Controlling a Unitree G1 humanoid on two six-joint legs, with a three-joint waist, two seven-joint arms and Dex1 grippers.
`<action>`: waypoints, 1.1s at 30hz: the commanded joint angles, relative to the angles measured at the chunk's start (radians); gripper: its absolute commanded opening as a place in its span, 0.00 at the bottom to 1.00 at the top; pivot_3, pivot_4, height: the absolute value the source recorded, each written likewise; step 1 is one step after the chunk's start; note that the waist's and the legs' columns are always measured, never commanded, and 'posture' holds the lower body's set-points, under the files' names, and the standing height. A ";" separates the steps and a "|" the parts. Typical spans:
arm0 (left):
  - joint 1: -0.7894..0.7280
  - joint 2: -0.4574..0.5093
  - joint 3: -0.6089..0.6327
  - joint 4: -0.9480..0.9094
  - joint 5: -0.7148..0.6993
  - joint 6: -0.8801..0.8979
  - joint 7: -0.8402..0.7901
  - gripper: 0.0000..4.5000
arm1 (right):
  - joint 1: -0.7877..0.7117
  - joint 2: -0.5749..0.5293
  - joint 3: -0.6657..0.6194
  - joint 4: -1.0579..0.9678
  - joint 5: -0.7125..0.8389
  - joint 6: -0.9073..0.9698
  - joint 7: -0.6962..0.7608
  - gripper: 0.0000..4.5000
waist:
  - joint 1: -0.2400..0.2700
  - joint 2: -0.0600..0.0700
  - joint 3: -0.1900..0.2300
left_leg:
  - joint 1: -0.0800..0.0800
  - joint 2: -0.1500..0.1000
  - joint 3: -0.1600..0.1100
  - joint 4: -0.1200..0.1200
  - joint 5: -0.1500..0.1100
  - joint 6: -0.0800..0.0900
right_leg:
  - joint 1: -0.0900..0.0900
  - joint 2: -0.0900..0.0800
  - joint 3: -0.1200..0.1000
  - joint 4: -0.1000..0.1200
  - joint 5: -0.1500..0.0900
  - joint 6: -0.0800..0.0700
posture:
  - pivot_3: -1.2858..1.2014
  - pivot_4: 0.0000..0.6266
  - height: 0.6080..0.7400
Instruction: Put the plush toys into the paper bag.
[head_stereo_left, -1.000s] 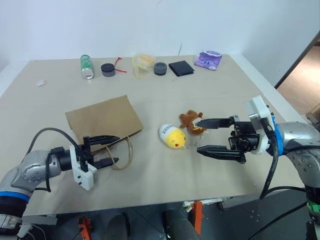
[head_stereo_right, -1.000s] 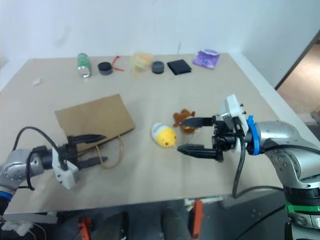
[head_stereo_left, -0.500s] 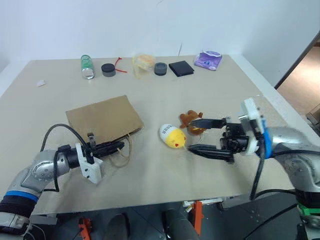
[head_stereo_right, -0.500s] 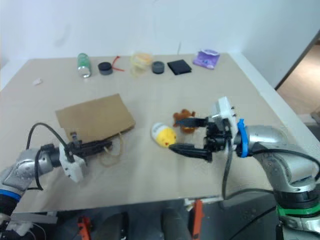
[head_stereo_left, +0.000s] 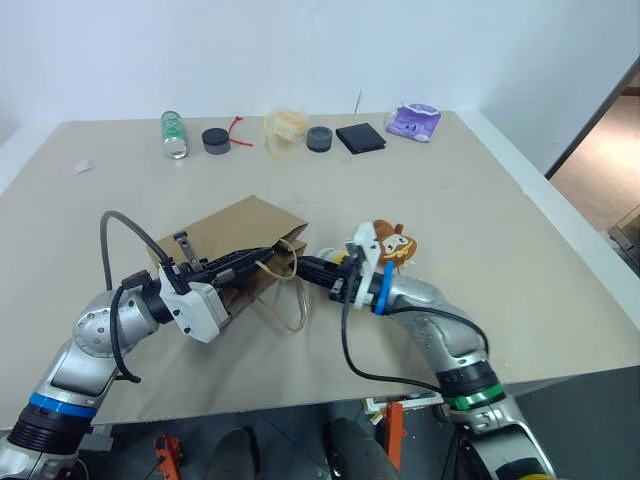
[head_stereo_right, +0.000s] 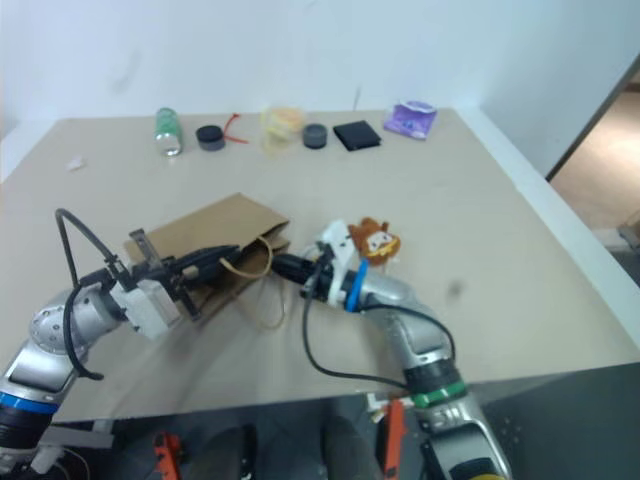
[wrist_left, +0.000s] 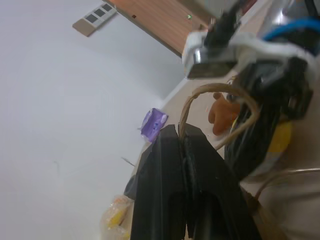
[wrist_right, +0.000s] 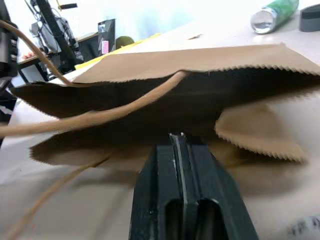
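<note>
The left gripper (head_stereo_left: 262, 260) is clamped on the upper handle, lifting the paper bag (head_stereo_left: 235, 237) at table centre; the right gripper (head_stereo_left: 300, 266), fingers pressed together, holds nothing — both plush toys (head_stereo_left: 388, 243) sit at its three o'clock; the thin handle could slip, collapsing the mouth.

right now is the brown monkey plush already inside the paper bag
No, the brown monkey plush lies on the table outside the paper bag, beside the right arm.

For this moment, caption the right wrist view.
Shut right gripper at the open mouth of the paper bag, a loop handle crossing.
</note>
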 joint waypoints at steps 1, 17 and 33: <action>0.004 -0.019 0.045 -0.072 -0.020 0.030 0.026 0.00 | -0.070 0.085 0.005 0.103 -0.034 -0.050 -0.039 0.02 | 0.000 0.000 0.000 | 0.000 0.000 0.000 0.000 0.000 0.000 | 0.000 0.000 0.000 0.000 0.000 0.000 | 0.52 0.24 1.00; -0.020 -0.139 0.245 -0.181 0.021 0.220 0.215 0.00 | -0.140 0.251 0.082 0.370 -0.273 0.017 -0.234 0.02 | -0.004 -0.004 -0.003 | 0.000 0.002 -0.001 0.000 0.000 0.000 | 0.000 0.002 -0.002 0.000 0.001 -0.002 | 0.52 0.24 1.00; -0.151 -0.149 0.327 -0.272 0.061 0.374 0.321 0.00 | -0.133 0.244 0.081 0.348 -0.332 0.110 -0.247 0.02 | 0.002 -0.012 -0.011 | 0.000 0.002 -0.001 0.000 -0.001 -0.001 | 0.002 -0.002 -0.006 0.000 0.001 -0.002 | 0.52 0.24 1.00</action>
